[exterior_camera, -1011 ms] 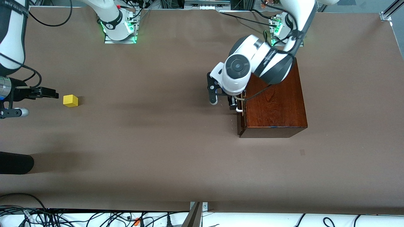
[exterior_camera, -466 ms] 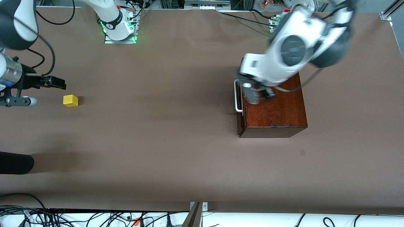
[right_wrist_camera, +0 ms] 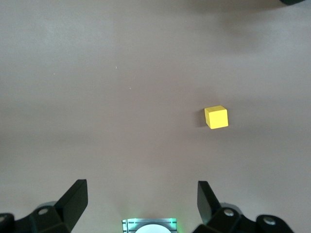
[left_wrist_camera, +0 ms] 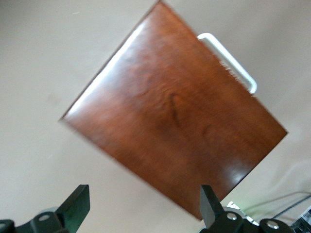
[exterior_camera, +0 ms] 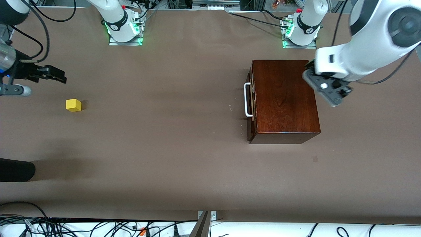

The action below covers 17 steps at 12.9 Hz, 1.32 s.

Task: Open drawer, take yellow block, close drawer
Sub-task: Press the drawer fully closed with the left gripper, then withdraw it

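Note:
The dark reddish-brown wooden box [exterior_camera: 284, 98] stands toward the left arm's end of the table. Its drawer is pushed in, and the white handle [exterior_camera: 247, 100] faces the right arm's end. My left gripper [exterior_camera: 324, 89] is open and empty, up in the air over the box's edge away from the handle. In the left wrist view [left_wrist_camera: 143, 206] it looks down on the box top [left_wrist_camera: 175, 116] and the handle [left_wrist_camera: 228, 60]. The yellow block [exterior_camera: 73, 105] lies on the table near the right arm's end. My right gripper [exterior_camera: 57, 76] is open and empty, raised beside the block. The right wrist view [right_wrist_camera: 141, 196] shows the block [right_wrist_camera: 216, 117].
The two arm bases with green lights [exterior_camera: 124, 31] [exterior_camera: 300, 31] stand along the table edge farthest from the front camera. A black object [exterior_camera: 16, 169] juts in at the right arm's end, nearer the camera. Cables [exterior_camera: 65, 227] lie along the near edge.
My left gripper left the drawer handle, rose and swung across the box toward the left arm's end. My right gripper drew away from the yellow block toward the bases. Box and block stayed put.

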{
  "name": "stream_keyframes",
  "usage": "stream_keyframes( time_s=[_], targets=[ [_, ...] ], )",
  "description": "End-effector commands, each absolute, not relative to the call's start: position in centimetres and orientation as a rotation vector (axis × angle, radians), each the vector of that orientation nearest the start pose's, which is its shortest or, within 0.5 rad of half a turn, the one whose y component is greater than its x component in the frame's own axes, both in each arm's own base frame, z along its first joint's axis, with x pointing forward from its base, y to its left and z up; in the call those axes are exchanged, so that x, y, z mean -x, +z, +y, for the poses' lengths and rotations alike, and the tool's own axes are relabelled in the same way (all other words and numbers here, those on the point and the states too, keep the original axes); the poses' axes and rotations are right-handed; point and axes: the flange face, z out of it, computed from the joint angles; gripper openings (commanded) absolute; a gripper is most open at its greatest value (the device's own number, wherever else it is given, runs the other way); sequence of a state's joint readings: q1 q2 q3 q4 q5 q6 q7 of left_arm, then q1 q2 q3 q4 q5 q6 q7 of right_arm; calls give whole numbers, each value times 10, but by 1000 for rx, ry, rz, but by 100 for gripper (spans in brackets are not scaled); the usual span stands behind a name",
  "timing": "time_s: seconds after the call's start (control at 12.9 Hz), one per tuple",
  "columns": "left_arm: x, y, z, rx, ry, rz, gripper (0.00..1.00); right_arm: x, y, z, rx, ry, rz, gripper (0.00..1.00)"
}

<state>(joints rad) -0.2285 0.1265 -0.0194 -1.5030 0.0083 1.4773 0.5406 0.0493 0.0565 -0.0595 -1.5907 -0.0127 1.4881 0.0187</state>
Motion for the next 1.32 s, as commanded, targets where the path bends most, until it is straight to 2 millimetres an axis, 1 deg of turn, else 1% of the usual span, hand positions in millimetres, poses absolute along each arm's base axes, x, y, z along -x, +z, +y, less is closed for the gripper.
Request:
stream_keyframes(
  time_s=[0.0,0.08,0.16,0.23,0.39,0.47,0.54,0.62,0.7,0.78,0.86,1.01,1.09,1.24],
  targets=[
    [-560,604,-106,2946,207,1018,100,-551,579,-7,3161,266,109,100],
    [-558,610,-91,2972,192,935,100,-552,580,-6,3160,263,153,100],
    [-557,613,-82,2987,185,890,100,-552,581,-6,3161,256,158,100],
    [-557,619,-67,3002,166,847,100,-553,581,-6,3161,249,158,100],
    [-559,622,-41,3025,145,771,100,-554,586,-6,3160,229,161,100],
    [-559,624,-35,3028,110,736,100,-554,587,-7,3156,227,165,100],
    [-550,625,-32,3044,68,626,100,-555,587,-7,3151,217,167,100],
    [-540,623,-32,3070,32,433,100,-556,588,-8,3147,193,160,100],
    [-530,625,-32,3090,-9,176,100,-559,589,-9,3148,162,145,100],
    [-525,624,-33,3094,-14,-2,100,-559,589,-10,3148,154,147,100],
    [-525,622,-33,3095,-7,-28,100,-559,590,-10,3152,147,145,100],
    [-525,612,-34,3094,22,13,100,-562,588,-13,3150,119,46,100],
    [-527,608,-35,3095,30,32,100,-562,588,-14,3150,119,48,100],
    [-527,608,-26,3099,27,59,100,-561,588,-14,3149,131,50,100]
  ],
)
